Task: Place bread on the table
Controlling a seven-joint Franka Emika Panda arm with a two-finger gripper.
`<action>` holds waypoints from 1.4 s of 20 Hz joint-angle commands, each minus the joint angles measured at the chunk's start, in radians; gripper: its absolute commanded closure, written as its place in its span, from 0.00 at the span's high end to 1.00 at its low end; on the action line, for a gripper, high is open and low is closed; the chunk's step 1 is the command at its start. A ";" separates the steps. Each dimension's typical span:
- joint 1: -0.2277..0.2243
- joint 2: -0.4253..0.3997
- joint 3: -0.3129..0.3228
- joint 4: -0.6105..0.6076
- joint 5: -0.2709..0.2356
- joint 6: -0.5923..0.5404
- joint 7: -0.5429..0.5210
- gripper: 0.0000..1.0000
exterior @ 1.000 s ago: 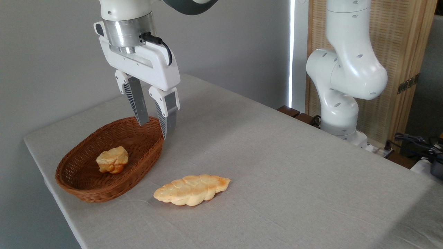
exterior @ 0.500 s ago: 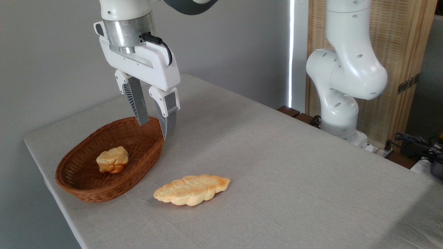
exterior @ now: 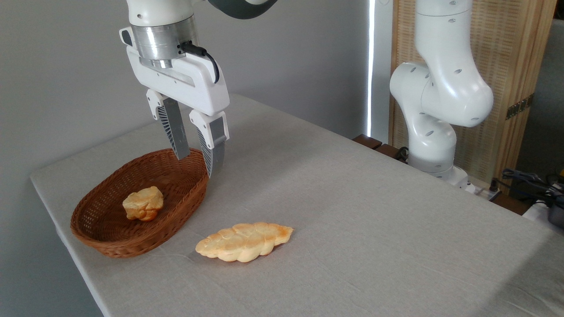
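Note:
The bread (exterior: 143, 203), a small lumpy golden-brown bun with a paler top, lies inside the brown oval wicker basket (exterior: 110, 241) at the table's left end. My gripper (exterior: 197, 163) hangs open and empty above the basket's far right rim, up and to the right of the bun, fingers pointing down. Its grey ribbed fingers (exterior: 174, 130) stand wide apart. The table (exterior: 352, 211) is covered with a plain light grey-beige cloth.
A longer flat braided loaf (exterior: 245, 241) lies on the cloth just right of the basket. The arm's white base (exterior: 434, 132) stands at the table's far right edge, with cables (exterior: 528, 180) beyond it. A grey wall runs behind.

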 commanded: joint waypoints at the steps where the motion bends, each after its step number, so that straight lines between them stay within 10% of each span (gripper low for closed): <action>1: -0.003 0.002 0.007 0.013 -0.003 -0.024 -0.002 1.00; 15: -0.013 0.013 -0.022 0.002 -0.002 -0.007 -0.012 1.00; 28: -0.041 0.031 -0.128 -0.165 -0.019 0.412 -0.192 1.00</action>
